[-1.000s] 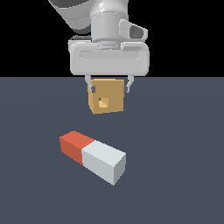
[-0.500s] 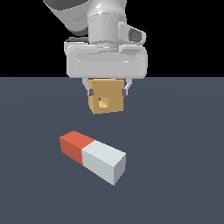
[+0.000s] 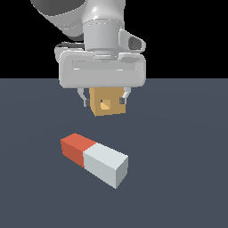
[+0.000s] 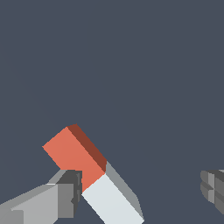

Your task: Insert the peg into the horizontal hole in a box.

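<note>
Since the frame 1 s earlier the gripper has shifted a little toward the exterior view's left and seems slightly lower, while the peg and the box lie where they were. I read this as the approach phase: the arm is lining up over the peg, and no grasp is made yet.

The fingers are apart — in the wrist view 1 fingertip stands beside the red-orange half and the other is far across the picture, with nothing between them but the peg's edge and bare floor. In the exterior view the 2 fingertips show just below the grey hand, in front of the box, which sits farther back on the dark floor.

The peg lies flat on the floor, nearer to the camera than the box and well apart from it. Its long axis runs diagonally: the red-orange half points toward the exterior view's left and away from the camera, the white half toward the right and closer to the camera. The hole is a small opening low and left of centre in the box's front face. The peg's axis does not seem to point at it — so, in my judgement, after the grasp the peg must be turned as well as carried before it can enter.
</note>
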Tool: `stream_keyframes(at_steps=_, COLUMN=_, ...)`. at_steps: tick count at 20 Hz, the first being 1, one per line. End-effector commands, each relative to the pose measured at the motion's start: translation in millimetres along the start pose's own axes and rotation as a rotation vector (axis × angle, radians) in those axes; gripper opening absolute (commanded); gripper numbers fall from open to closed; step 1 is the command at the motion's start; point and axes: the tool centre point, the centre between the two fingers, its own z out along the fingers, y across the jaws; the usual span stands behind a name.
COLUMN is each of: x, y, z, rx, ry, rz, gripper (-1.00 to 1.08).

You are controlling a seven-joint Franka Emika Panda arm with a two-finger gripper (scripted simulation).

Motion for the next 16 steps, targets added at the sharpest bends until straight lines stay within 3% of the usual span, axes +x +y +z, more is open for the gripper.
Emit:
stream_keyframes(at_steps=1, x=-7, y=-4, z=5, rx=0.0, ry=-0.001, rz=-0.056, gripper=1.0)
stream_keyframes(at_steps=16, x=-50, y=-19, z=36, rx=0.0, ry=-0.008, rz=-0.391, gripper=1.0)
